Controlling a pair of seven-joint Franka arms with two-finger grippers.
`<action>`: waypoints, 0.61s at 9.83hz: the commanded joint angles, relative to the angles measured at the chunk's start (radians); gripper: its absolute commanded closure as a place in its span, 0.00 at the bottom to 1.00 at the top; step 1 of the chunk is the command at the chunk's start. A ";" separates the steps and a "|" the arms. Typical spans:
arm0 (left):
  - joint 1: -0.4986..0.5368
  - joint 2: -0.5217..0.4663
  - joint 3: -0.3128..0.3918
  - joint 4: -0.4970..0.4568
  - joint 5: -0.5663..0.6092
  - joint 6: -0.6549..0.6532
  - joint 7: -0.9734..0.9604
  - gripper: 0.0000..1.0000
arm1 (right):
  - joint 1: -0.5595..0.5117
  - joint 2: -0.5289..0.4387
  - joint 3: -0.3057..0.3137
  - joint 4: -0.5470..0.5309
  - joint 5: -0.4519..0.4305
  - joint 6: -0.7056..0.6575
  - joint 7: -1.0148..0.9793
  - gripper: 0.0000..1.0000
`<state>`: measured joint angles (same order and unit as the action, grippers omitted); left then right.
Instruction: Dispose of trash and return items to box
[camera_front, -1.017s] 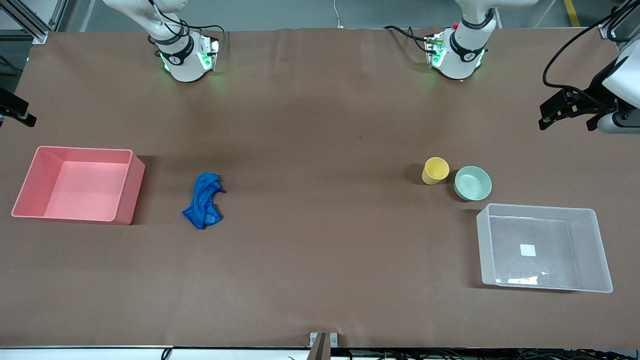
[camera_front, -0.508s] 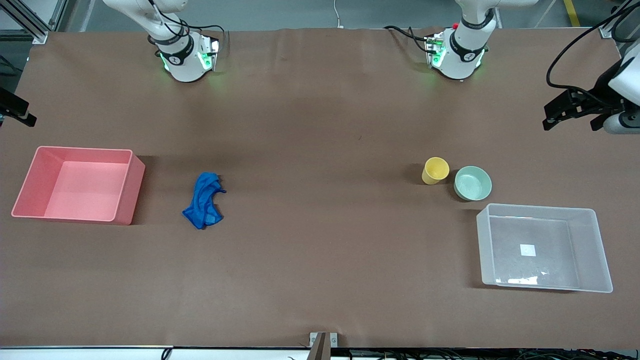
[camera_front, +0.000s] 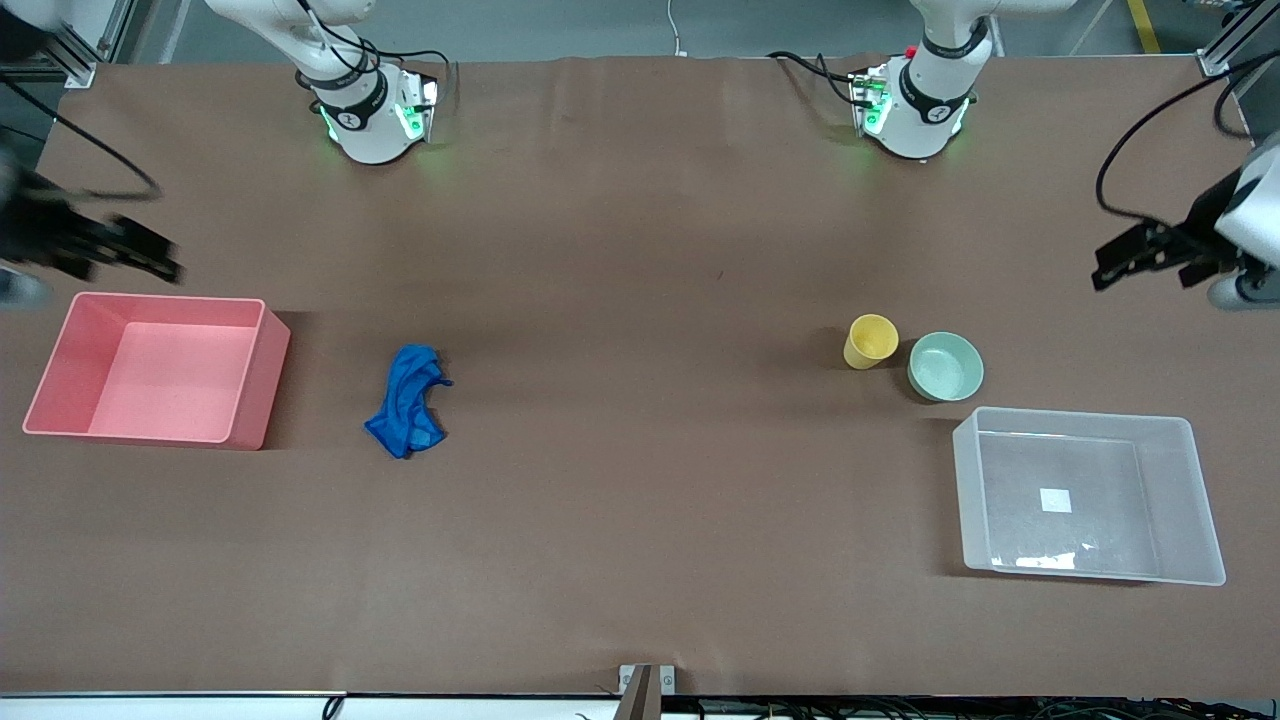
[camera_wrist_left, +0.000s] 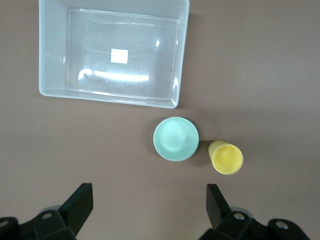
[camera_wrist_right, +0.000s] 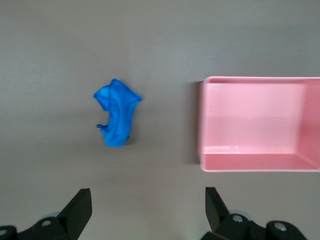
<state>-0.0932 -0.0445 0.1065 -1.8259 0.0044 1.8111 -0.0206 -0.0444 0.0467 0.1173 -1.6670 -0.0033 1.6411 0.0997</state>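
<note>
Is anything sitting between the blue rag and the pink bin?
Nothing visible. The rag lies on bare table beside the pink bin, apart from it, with only brown cover between them. The right gripper is open, up by the bin's rim at the right arm's end.

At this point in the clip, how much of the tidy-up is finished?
Nothing yet. The blue rag lies on the table beside the pink bin; the yellow cup and mint bowl sit outside the clear box. Left claw and right claw are open, holding nothing. All three placements remain.
</note>
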 joint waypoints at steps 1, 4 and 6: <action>-0.002 -0.080 0.022 -0.351 0.009 0.278 0.007 0.00 | 0.003 0.062 0.050 -0.207 -0.004 0.235 0.047 0.00; 0.009 0.022 0.024 -0.626 0.011 0.738 -0.008 0.00 | 0.004 0.195 0.068 -0.434 -0.004 0.623 0.051 0.00; 0.009 0.159 0.022 -0.650 0.011 0.877 -0.024 0.00 | 0.023 0.287 0.068 -0.456 -0.006 0.742 0.055 0.00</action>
<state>-0.0881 0.0134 0.1325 -2.4667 0.0044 2.6122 -0.0260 -0.0269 0.3084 0.1751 -2.1139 -0.0040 2.3471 0.1357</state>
